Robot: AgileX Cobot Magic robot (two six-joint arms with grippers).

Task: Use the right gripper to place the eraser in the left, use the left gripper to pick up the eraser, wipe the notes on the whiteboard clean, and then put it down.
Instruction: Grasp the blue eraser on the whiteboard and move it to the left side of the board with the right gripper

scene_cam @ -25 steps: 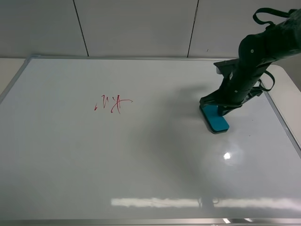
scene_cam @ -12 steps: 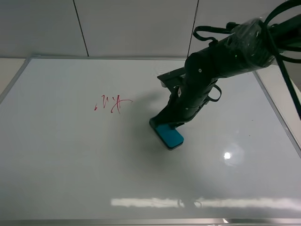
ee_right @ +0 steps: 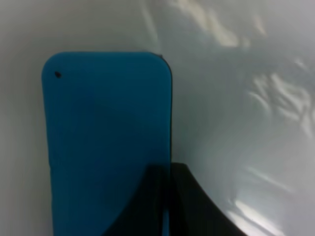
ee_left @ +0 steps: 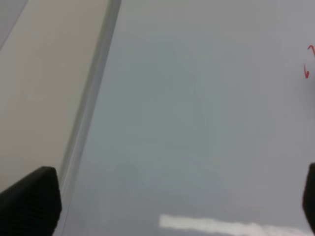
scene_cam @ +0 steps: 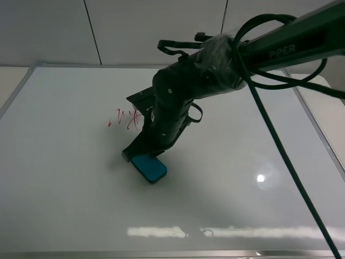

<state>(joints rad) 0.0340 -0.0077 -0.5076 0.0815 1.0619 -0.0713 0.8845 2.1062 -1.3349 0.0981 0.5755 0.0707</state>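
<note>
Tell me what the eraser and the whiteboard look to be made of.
Eraser: the teal body looks like smooth moulded plastic, with even colour and rounded corners. A thin dark layer runs beneath it, possibly felt.
Whiteboard: a glossy white coated surface, shown by its bright reflected highlights. Its rim looks like silver metal, though painted plastic is possible.
</note>
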